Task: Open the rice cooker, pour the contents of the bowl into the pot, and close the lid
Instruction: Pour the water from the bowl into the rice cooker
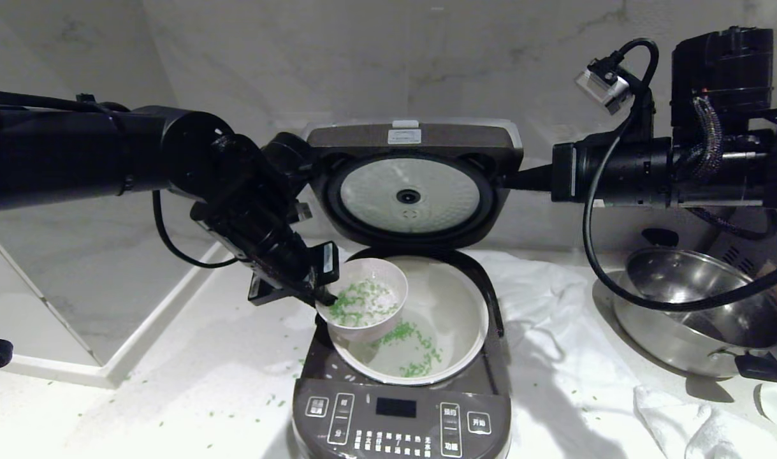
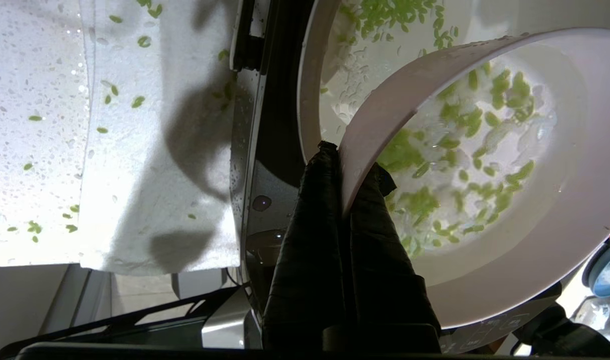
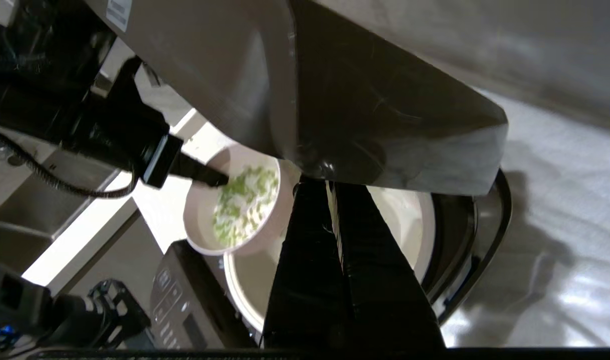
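Cooker: it sits on the counter with its buttons facing the robot. Its top is open, so stuff can go in.
Lid: it stands straight up at the back, white dimpled side to the front. That keeps it out of the way of the pouring.
Pot: it sits inside the cooker. Some green bits already lie on its floor.
Bowl: it is held over the pot's left edge and tipped a little toward the middle. I think that is so the food slides into the pot and not onto the counter.
Food: lots of green bits and white grains are still in the bowl, so the pour looks about half done.
Left gripper: its 2 fingers are pinched on the bowl's rim, 1 inside and 1 outside. A rim pinch lets the wrist tip the bowl.
Right gripper: its fingers are pressed together with nothing in them. The tips are right at the lid's inner side, near its right edge. I guess it is pushing the lid further open.
Spills: a few green bits lie on the counter to the left of the cooker.
Pan: a shiny pan sits far to the right, not used.
Next: tip the bowl more, then move it away before the lid comes down.
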You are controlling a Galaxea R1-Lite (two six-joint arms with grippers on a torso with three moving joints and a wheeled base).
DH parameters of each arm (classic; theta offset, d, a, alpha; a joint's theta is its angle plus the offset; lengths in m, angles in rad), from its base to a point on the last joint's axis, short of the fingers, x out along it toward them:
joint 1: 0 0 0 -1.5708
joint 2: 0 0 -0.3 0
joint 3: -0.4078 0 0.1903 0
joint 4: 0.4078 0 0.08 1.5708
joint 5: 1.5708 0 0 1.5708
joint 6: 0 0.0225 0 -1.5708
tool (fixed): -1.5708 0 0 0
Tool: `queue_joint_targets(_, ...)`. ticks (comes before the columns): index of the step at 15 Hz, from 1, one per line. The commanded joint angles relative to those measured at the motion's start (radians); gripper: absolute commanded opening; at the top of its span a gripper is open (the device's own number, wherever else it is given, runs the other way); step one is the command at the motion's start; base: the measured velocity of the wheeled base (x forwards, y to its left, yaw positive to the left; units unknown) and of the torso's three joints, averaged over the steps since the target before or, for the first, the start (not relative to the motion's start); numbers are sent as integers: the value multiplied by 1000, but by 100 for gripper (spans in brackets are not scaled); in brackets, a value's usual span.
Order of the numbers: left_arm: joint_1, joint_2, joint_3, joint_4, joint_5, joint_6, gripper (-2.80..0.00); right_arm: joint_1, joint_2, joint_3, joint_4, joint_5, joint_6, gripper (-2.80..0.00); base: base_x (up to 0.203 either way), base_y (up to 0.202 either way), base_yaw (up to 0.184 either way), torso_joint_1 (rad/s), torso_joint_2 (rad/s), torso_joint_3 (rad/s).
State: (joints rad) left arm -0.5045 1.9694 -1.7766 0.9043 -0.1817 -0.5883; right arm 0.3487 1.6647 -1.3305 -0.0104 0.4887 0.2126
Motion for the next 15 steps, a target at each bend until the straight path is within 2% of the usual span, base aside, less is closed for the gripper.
queue_joint_targets(1, 0, 3, 2, 5, -1, -5, -280, 1, 23, -25, -3, -10, 1, -280, 0, 0, 0, 0, 0, 0)
queue_joint_targets(6, -12, 3, 0, 4, -1, -10, -280, -8, 65, -91, -7, -78, -1, -280, 0, 0, 0, 0, 0, 0)
queue_joint_targets(9, -27, 11, -17, -2, -1, -10, -280, -17, 76, -114, -19, -83, 5, -280, 0, 0, 0, 0, 0, 0)
queue_joint_targets(11, -37, 13, -15, -38, 2, -10, -280, -19, 80, -125, -22, -81, 47, -280, 0, 0, 0, 0, 0, 0)
queue_joint_targets(15, -42, 50, -31, -47, 5, -12, -280, -31, 98, -144, -22, -81, 51, -280, 0, 0, 0, 0, 0, 0)
